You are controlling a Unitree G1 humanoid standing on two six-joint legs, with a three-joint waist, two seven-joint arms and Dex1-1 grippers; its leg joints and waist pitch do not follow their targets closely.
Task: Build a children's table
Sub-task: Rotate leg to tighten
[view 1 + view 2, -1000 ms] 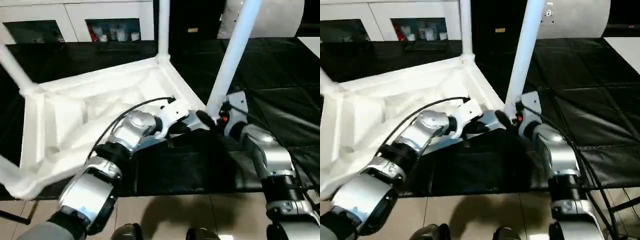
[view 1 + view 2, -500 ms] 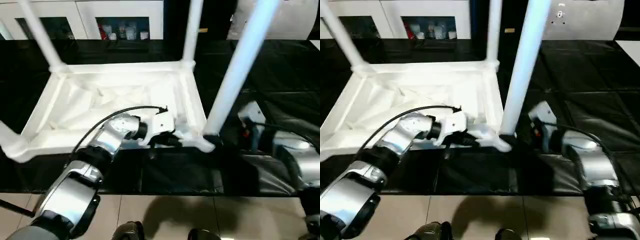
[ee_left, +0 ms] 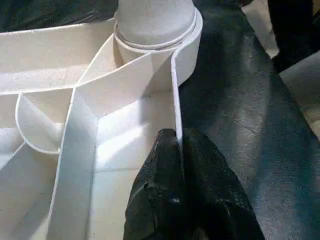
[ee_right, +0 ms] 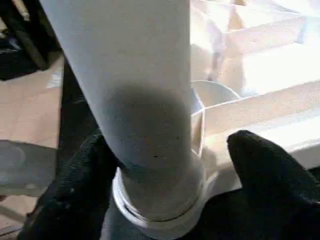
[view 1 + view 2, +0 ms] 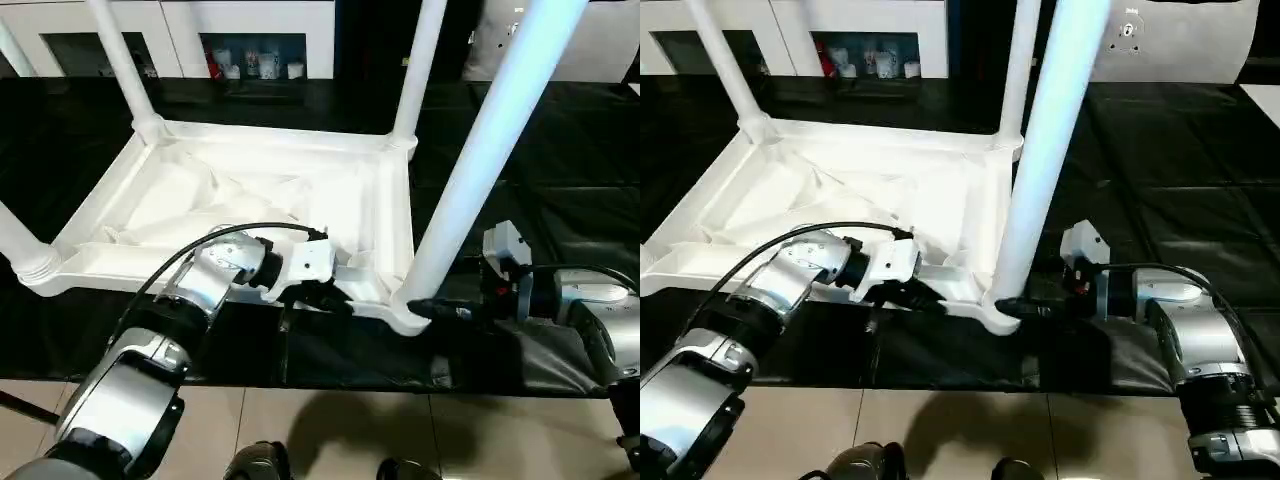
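The children's table [image 5: 250, 200] is seen lying upside down on the black-covered worktable [image 5: 560, 150], its ribbed underside facing up and its four white legs standing up from the corner sockets. The near right leg [image 5: 480, 150] is seated in its socket at the corner nearest the robot. The near rim of the top is pinched by the left gripper [image 3: 178, 150], whose fingers are closed on the thin plastic wall just beside that socket. The base of the leg is straddled by the right gripper [image 4: 165, 165], its fingers spread wide on either side with no clear grip shown. The piece is judged light, hollow and fairly stiff, though smooth and likely slippery; the rim wall may flex if squeezed hard. A hold is best taken low on a leg near its socket, or on the rim close to a corner, where the ribs stiffen it.
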